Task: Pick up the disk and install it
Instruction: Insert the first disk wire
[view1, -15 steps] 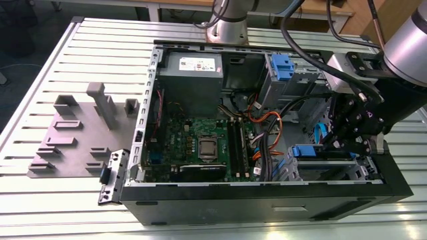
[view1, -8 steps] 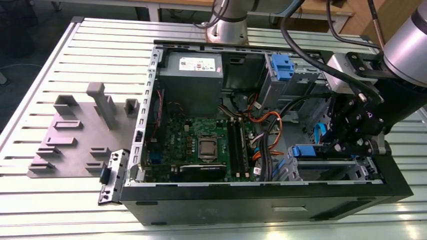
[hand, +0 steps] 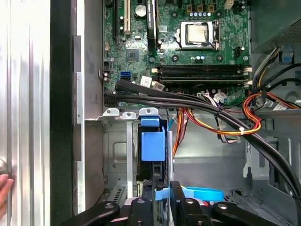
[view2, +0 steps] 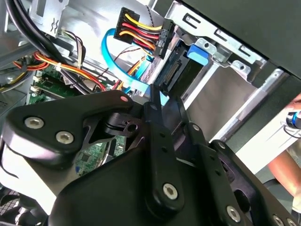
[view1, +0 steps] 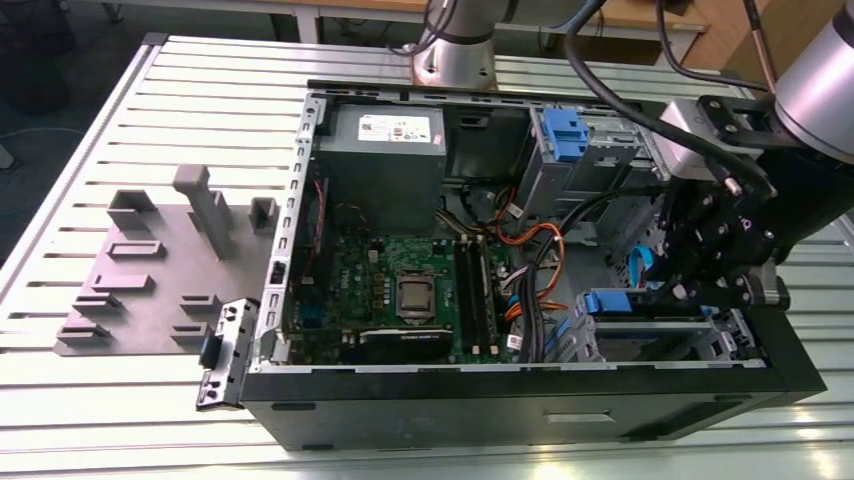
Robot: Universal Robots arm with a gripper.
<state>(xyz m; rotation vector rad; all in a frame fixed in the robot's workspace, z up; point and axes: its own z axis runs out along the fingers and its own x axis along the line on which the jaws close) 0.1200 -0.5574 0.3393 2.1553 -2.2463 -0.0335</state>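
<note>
Disk (hand: 153, 146) sits on edge in the grey drive cage (hand: 117, 155) at the case's front corner, blue carrier showing, long axis running straight away from the pincer (hand: 162, 200) toward the motherboard (hand: 178, 42). Pincer is directly behind the disk's near end, in line with that axis, fingers (hand: 176, 197) drawn close together around the thin edge; firm grip or mere contact, cannot tell. In the exterior view the pincer (view1: 701, 290) hangs over that same bay on the view's right.

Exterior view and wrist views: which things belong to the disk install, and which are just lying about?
Job: black gripper; disk in blue plastic carrier; grey metal drive cage.
Lying about: grey boxy power supply; green motherboard; grey plastic fixture plate.
</note>
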